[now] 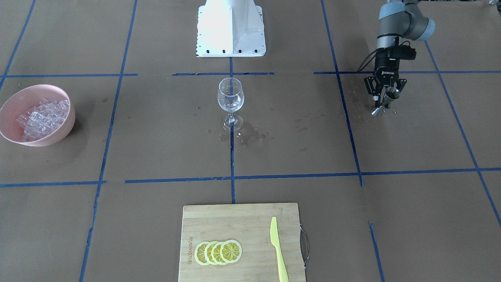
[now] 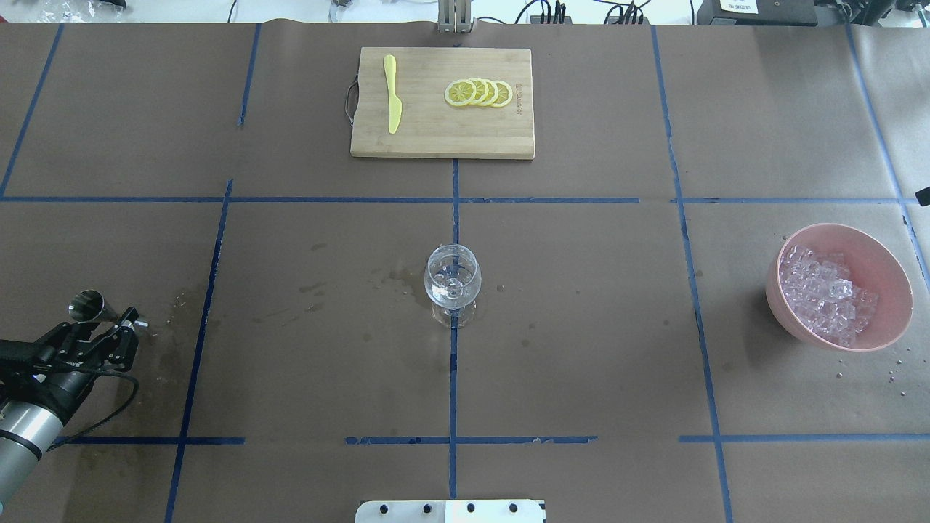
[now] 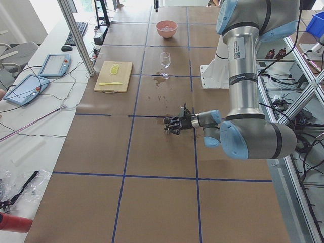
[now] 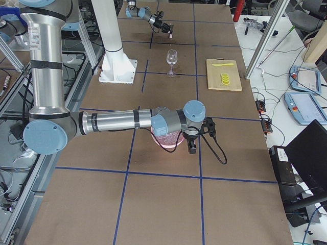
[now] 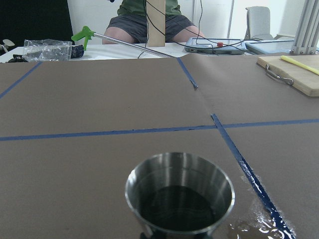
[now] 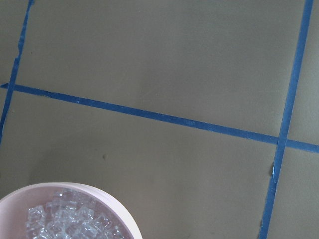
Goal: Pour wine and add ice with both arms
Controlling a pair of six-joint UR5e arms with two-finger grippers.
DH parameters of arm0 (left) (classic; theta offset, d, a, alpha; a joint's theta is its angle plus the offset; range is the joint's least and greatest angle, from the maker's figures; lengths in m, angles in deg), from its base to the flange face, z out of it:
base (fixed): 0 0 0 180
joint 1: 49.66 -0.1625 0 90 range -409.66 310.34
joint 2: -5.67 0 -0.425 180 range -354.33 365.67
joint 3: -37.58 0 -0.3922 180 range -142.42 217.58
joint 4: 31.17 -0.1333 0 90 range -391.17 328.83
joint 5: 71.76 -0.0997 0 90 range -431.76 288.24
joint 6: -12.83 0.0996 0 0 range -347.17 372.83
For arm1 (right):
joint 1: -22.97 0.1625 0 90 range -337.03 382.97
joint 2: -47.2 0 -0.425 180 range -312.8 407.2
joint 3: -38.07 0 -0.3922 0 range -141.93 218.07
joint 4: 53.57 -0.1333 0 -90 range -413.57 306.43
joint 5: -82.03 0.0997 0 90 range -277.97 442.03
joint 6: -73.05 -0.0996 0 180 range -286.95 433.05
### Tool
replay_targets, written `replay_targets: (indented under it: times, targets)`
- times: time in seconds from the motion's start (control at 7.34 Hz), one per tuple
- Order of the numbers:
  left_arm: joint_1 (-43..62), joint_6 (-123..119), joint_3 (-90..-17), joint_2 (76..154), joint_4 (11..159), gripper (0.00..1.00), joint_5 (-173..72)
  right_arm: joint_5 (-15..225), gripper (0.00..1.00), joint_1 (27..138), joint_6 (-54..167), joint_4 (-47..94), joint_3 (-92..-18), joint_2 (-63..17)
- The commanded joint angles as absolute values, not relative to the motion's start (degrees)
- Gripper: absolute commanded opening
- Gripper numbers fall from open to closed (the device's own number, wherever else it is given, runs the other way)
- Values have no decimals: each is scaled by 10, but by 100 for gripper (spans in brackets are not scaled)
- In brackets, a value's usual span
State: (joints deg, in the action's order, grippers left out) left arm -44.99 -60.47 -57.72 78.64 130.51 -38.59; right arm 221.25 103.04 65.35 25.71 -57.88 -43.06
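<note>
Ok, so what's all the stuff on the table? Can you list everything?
wine glass: one, clear, upright in the table's middle, wet spots round its foot
bowl: one, pink, robot's right end
ice: heap of clear cubes, in the bowl
cutting board: one, light wood, edge far from the robot
lemon slices: four, yellow, overlapping on the board
knife: one, yellow-green, on the board
metal measuring cup: one, silver, in the left gripper
pedestal: one, white, robot's base
left gripper: black, shut on the metal measuring cup
right gripper: black, near the bowl; open or shut, cannot tell
</note>
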Motion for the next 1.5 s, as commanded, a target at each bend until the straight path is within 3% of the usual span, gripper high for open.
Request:
replay_targets:
  times: [0.0, 0.54, 0.82, 1.36]
  targets:
    - [-449, -605, -578, 782, 1305, 0, -384, 2213, 100, 1030, 653, 257, -579, -430]
    - [-439, -584, -624, 775, 1309, 0, -390, 2213, 100, 1030, 653, 257, -579, -426]
    - [-441, -483, -654, 797, 1388, 0, -384, 2213, 100, 1030, 654, 257, -579, -424]
    - [-407, -293, -653, 930, 1384, 0, -337, 2212, 100, 1030, 654, 256, -580, -422]
